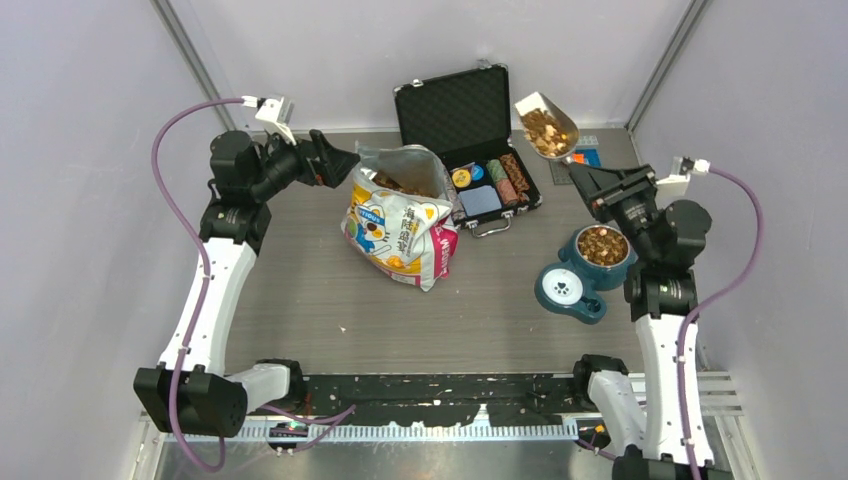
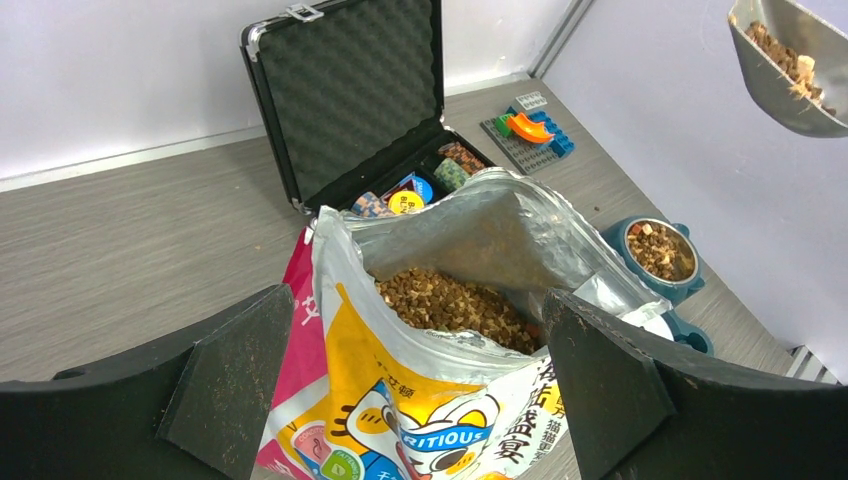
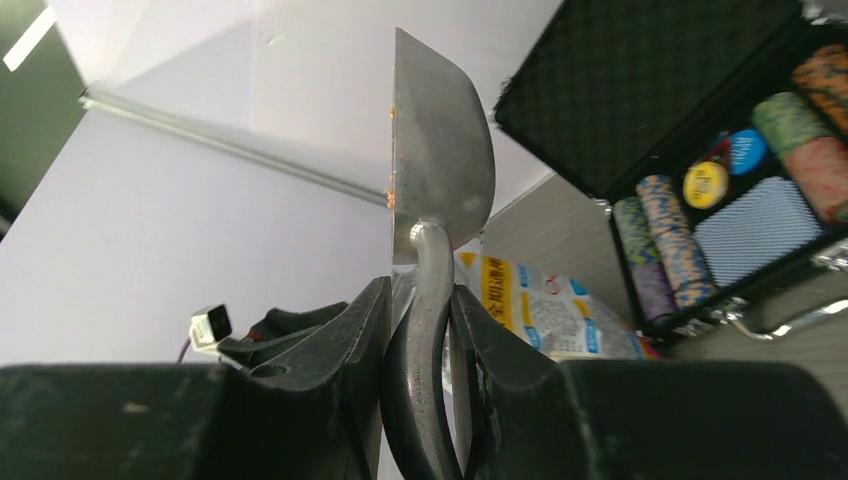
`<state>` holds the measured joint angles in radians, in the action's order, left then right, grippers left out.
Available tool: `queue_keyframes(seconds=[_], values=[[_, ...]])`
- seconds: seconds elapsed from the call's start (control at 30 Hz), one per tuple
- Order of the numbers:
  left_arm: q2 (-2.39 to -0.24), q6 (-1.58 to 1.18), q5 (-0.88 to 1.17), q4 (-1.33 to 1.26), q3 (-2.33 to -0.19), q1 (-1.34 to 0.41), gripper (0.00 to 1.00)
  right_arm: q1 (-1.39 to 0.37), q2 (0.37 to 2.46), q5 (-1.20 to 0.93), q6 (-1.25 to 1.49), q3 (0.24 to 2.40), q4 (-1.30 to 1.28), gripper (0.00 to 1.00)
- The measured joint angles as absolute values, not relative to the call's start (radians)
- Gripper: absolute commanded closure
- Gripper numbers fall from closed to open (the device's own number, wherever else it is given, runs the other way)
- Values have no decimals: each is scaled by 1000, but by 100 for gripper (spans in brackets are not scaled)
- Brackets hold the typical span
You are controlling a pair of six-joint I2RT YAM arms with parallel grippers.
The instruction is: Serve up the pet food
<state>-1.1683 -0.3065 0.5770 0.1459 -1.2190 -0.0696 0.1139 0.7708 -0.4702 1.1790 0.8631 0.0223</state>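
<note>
1. Progress: the serving looks partly done; the steel bowl [image 1: 580, 236] holds a layer of pet food [image 1: 603, 245], and another load sits in the metal scoop [image 1: 546, 127], not yet tipped out.
2. What is left, by my reading: bring the scoop over the bowl and pour; whether further scoops are wanted I cannot say.
3. Right tool [image 3: 420, 300]: pressed together on the scoop's handle, pinching it from both sides; the scoop is raised off the counter [image 1: 300, 290], behind the bowl and beside the case [image 1: 450, 105], roughly level with the kibble heaped in it.
4. Left tool [image 1: 348, 163]: spread wide and holding nothing; it sits at the upper edge of the bag [image 1: 400, 225], one finger to each side of the mouth in the wrist view; whether it touches the foil I cannot tell.
5. Containers: the cartoon-cat bag stands open with a bed of kibble inside; the bowl sits in a blue-green feeder [image 1: 545, 300] whose nearer part shows a paw print; the foam-lined case lies open with poker chips [image 1: 500, 175] in rows.
</note>
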Motion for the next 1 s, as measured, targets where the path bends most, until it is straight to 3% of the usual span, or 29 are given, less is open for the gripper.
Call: queue_keyframes(seconds=[0.53,1.0], values=[[-1205,-280,577,146,-1219,-57,1,525,651,-552,1021,789,-394,95],[-1223,-263,577,147,-1221,-29,1,732,535,-564,859,730,-694,95]])
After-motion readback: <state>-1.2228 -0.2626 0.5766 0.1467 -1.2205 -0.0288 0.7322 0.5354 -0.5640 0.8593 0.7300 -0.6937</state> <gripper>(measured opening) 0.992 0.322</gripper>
